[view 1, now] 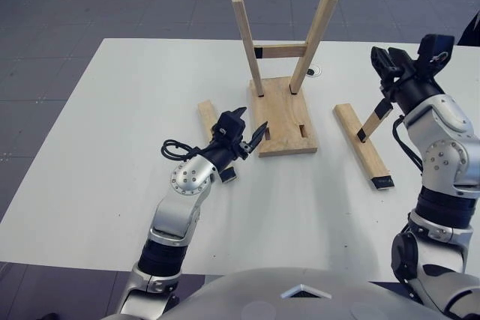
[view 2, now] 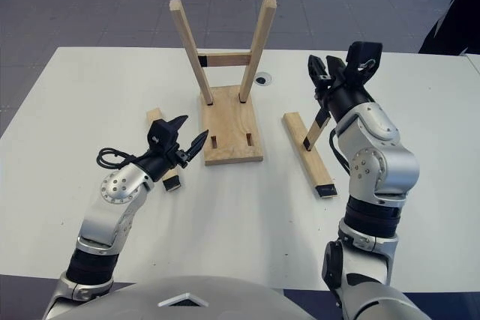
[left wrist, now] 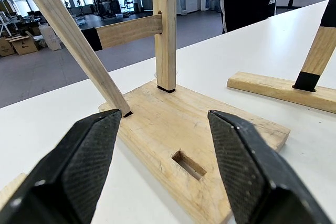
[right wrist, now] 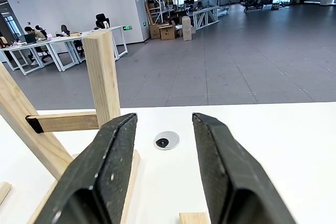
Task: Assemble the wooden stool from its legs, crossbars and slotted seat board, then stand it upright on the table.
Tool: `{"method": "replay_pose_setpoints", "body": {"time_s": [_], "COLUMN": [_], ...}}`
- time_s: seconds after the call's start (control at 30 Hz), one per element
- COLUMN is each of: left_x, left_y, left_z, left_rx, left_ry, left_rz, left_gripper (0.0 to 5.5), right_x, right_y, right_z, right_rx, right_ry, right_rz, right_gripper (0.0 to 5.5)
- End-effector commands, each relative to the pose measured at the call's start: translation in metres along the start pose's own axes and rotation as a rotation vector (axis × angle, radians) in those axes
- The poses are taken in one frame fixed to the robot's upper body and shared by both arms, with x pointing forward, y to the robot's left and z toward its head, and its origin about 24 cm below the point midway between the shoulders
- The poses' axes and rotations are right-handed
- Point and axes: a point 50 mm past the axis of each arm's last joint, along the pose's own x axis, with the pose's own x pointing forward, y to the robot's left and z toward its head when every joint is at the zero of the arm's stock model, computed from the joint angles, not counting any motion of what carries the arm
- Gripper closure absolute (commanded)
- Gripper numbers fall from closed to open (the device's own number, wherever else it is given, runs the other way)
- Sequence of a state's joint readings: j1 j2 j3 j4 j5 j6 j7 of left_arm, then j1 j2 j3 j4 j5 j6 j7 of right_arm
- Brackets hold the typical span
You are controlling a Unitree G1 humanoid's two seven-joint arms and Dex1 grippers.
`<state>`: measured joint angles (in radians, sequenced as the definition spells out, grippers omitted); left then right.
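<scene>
My left gripper (view 2: 193,129) hangs low over the white table (view 2: 67,110), its jaws spread wide and holding nothing. They face the near left corner of the flat pale wooden seat board (view 2: 232,136). In the left wrist view one of the empty near slots (left wrist: 189,164) sits between my fingers. Two upright wooden legs (view 2: 257,46) stand in the far slots, joined by a wooden rail (view 2: 225,58).

My right gripper (view 2: 324,65) is raised above the table, jaws parted and empty. Below it, just right of the board, lies a loose wooden leg with a black tip (view 2: 307,154). Its long axis runs from the far side back toward me, and a short black-ended crossbar (view 2: 316,129) leans up from it toward my right jaws. I judge that piece is the right arm's to take.

Another loose leg (view 2: 155,116) lies partly under my left gripper, beside the board's left edge.
</scene>
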<state>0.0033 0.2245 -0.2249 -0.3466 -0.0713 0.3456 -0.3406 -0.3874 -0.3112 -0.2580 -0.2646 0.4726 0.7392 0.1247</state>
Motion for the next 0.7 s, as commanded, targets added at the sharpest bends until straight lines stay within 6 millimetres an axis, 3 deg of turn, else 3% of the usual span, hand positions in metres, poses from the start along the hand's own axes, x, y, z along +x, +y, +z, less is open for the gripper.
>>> {"method": "replay_pose_setpoints", "body": {"time_s": [0.03,0.1,0.13,0.2,0.33,0.43,0.47,0.53,0.7], "left_x": [0.001,0.000,0.000,-0.001,-0.002,-0.003,-0.003,-0.003,-0.001], "left_y": [0.001,0.001,0.001,0.000,0.000,0.000,-0.001,0.000,0.001], "left_z": [0.001,0.001,0.001,0.000,0.000,-0.002,-0.003,-0.003,-0.004], "left_rx": [0.018,0.017,0.017,0.016,0.015,0.009,0.007,0.007,0.008], "left_ry": [0.001,0.003,0.004,0.006,0.011,0.017,0.020,0.022,0.021], "left_rz": [-0.005,-0.006,-0.007,-0.009,-0.011,-0.003,-0.005,-0.007,-0.005], "left_gripper": [2.45,2.45,2.45,2.45,2.45,2.45,2.45,2.45,2.45], "right_x": [0.002,-0.003,-0.004,-0.002,0.006,-0.007,-0.012,-0.011,-0.003], "right_y": [0.015,0.028,0.032,0.033,-0.001,-0.021,-0.024,-0.031,-0.036], "right_z": [0.057,0.094,0.104,0.099,0.016,-0.086,-0.104,-0.104,-0.064], "right_rx": [-0.007,0.011,0.014,0.007,0.010,0.010,0.007,0.004,0.002], "right_ry": [-0.266,-0.428,-0.460,-0.425,-0.089,0.292,0.358,0.358,0.222], "right_rz": [0.043,0.090,0.104,0.098,-0.031,-0.030,-0.024,-0.045,-0.071], "right_gripper": [3.56,3.56,3.56,3.56,3.56,3.56,3.56,3.56,3.56]}}
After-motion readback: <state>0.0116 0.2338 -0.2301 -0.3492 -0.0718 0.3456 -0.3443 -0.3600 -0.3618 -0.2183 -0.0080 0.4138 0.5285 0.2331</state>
